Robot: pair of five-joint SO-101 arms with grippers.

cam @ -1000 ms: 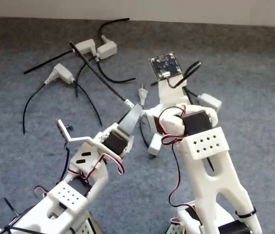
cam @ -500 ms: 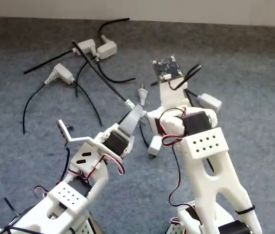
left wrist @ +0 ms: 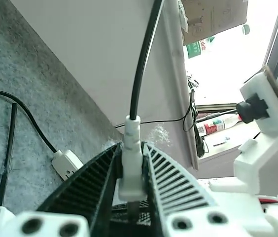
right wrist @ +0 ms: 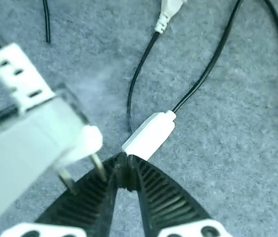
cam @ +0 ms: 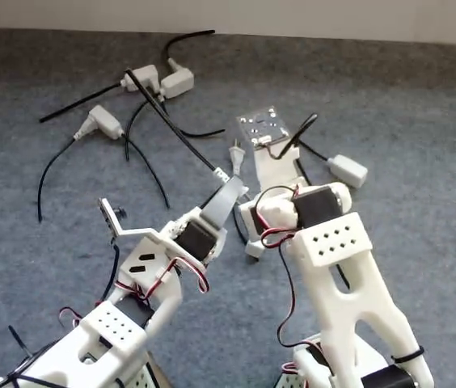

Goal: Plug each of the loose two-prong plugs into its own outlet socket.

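Observation:
My left gripper [left wrist: 131,190] is shut on a white two-prong plug [left wrist: 131,163] whose black cable [left wrist: 144,59] runs away from it. From above, that plug [cam: 226,179] hangs over the carpet at mid-table. Its two prongs [right wrist: 98,170] stick out just beside my right gripper [right wrist: 125,173], which is shut with nothing between its fingers. A white outlet socket [right wrist: 150,133] on a black cable lies on the carpet, its near end right at those fingertips. The same socket [cam: 253,245] shows under the right arm from above.
A loose white plug [cam: 234,153] lies just beyond both grippers. Three sockets [cam: 160,80], each with a plug [cam: 100,123] in it, lie at the far left among black cables [cam: 151,174]. One more socket [cam: 347,170] sits right of the right arm. Grey carpet [cam: 422,121] covers the table.
The right arm's wrist has swung left and dropped lower toward the socket. My left gripper has shifted slightly right with its plug, dragging the cable along.

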